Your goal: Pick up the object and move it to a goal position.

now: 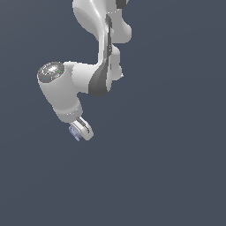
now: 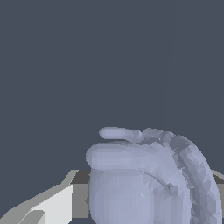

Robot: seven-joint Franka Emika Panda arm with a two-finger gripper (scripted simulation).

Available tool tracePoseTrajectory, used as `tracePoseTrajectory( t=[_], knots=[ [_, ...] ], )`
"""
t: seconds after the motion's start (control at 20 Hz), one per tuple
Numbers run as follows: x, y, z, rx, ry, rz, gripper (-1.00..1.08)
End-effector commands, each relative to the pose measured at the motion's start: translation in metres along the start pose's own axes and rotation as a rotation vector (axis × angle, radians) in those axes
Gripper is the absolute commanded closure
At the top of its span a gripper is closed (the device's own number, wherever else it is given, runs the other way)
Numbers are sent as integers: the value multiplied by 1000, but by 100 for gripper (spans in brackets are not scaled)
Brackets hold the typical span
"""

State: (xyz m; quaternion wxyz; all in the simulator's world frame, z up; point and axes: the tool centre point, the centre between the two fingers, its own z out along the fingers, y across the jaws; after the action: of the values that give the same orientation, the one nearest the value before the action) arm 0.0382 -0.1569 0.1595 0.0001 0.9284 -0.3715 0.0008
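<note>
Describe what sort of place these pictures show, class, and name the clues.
Most likely a bare physics simulation, not a real room: a flat, featureless slate backdrop, a smoothly rendered white arm, and a faceted lavender object sitting at its end effector.

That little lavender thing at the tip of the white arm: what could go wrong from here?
1. The lavender object sticks out to one side of the gripper in the exterior view, so the hold may be off-centre and it could slip out during the move.
2. Its rounded, ringed shape offers few flat faces to the fingers, so it might twist.
3. No goal marker shows in either view, so I cannot judge the remaining travel.
</note>
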Motion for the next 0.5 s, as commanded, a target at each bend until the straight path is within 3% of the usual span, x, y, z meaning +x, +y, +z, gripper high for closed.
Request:
tracePoseTrajectory(
  t=[0.0,0.45],
  knots=[
    [11,4,-11,-1,-1,-1,108],
    [29,9,-27,-1,-1,-1,108]
  ],
)
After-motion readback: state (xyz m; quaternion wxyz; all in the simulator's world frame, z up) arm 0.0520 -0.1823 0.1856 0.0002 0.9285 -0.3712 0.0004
